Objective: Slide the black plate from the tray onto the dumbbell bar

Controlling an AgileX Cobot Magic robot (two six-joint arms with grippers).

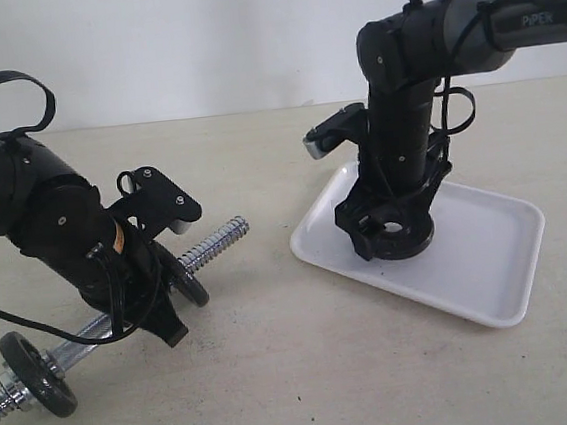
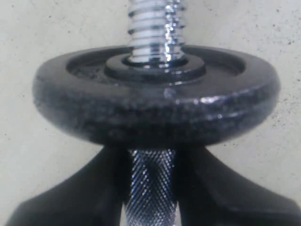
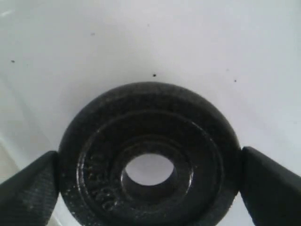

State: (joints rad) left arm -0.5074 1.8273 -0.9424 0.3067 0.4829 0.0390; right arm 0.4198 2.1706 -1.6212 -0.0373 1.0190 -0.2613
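The dumbbell bar (image 1: pixel 216 241) lies slanted on the table, with one black disc (image 1: pixel 38 374) and a silver nut near its near end. My left gripper (image 1: pixel 168 314) is shut on its knurled middle (image 2: pixel 150 183), just behind a second black disc (image 2: pixel 155 94) and the threaded end (image 2: pixel 153 28). The black plate (image 1: pixel 412 240) lies at the near-left part of the white tray (image 1: pixel 488 253). My right gripper (image 1: pixel 394 230) straddles it. In the right wrist view the fingers (image 3: pixel 273 188) press the rim of the black plate (image 3: pixel 150 108) on both sides.
The beige table (image 1: pixel 309 371) stretches between the bar's free threaded end and the tray's left corner. A white wall stands behind. Both arms lean in from the sides.
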